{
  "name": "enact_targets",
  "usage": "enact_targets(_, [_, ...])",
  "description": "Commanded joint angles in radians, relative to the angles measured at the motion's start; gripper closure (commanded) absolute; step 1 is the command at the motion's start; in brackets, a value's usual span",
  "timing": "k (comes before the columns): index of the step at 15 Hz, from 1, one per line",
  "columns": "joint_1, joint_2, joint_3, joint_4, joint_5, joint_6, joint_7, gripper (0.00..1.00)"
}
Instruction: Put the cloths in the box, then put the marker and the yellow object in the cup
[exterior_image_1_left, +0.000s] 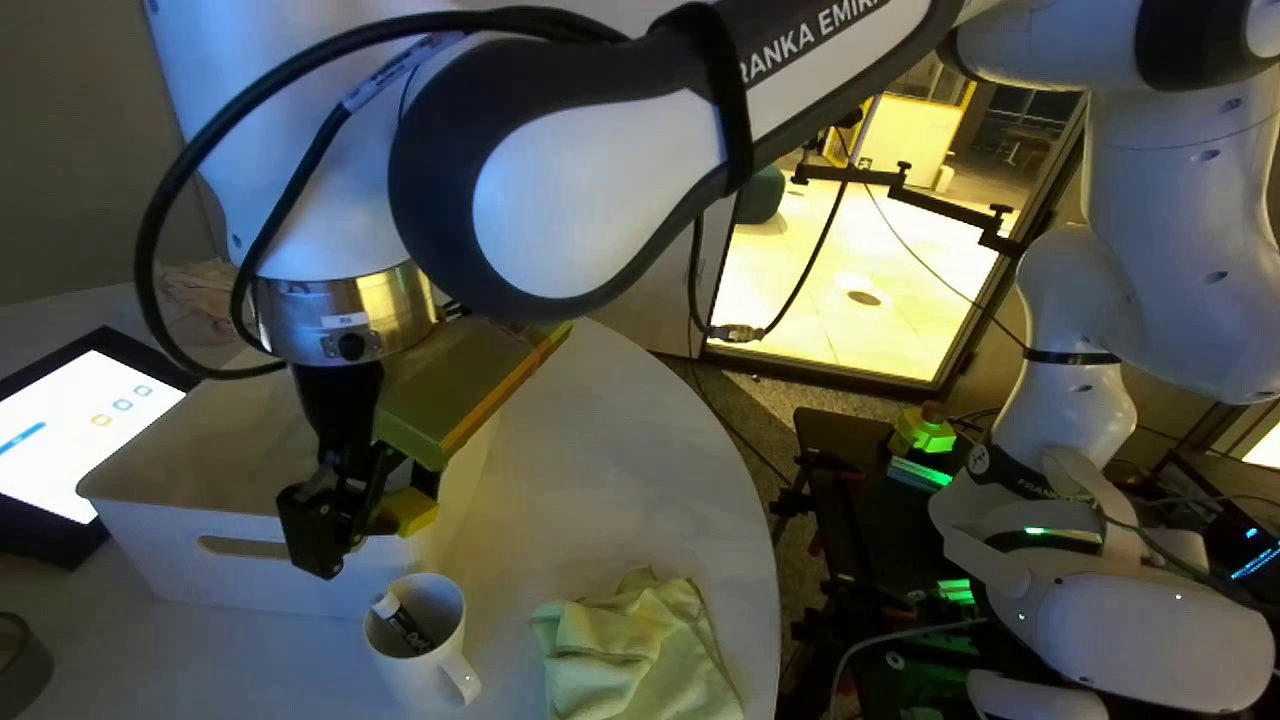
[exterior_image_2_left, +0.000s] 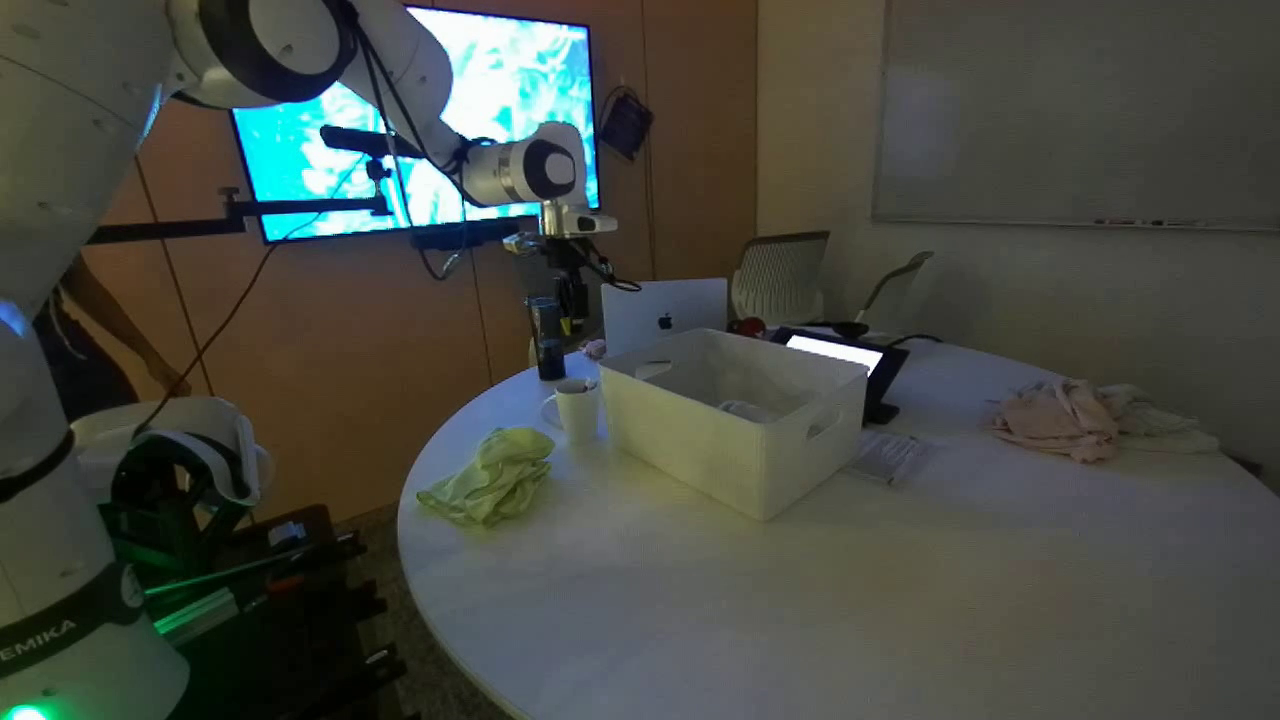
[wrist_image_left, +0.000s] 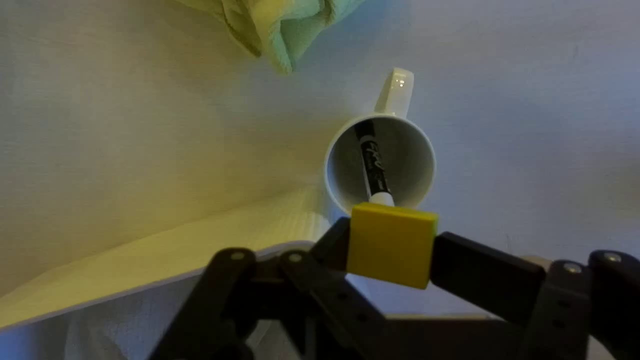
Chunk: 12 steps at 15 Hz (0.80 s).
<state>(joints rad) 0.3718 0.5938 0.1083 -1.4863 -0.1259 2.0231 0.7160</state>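
Hand (wrist_image_left: 392, 247), half-closed, grips yellow block (exterior_image_1_left: 410, 512), seemingly above far rim of cup (exterior_image_1_left: 420, 674). Centre block over mouth before releasing.

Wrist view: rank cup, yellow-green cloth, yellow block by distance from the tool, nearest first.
1. The yellow block: clamped in the tool.
2. The cup: just above the block in the picture, right of centre.
3. The yellow-green cloth: farthest, at the top edge, left of the cup; only partly in view.

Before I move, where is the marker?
Right of centre in the wrist view: the marker slants inside the cup, its white end showing just above the yellow object held in the tool.
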Motion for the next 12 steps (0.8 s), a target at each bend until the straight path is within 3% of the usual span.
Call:
enact_targets(1, [0.023, 0.046, -0.004, 0.069, -0.003, -0.031, -0.053, 0.8])
enact_targets(12, [0.029, 0.1, -0.007, 0.077, 0.015, -0.023, -0.113, 0.8])
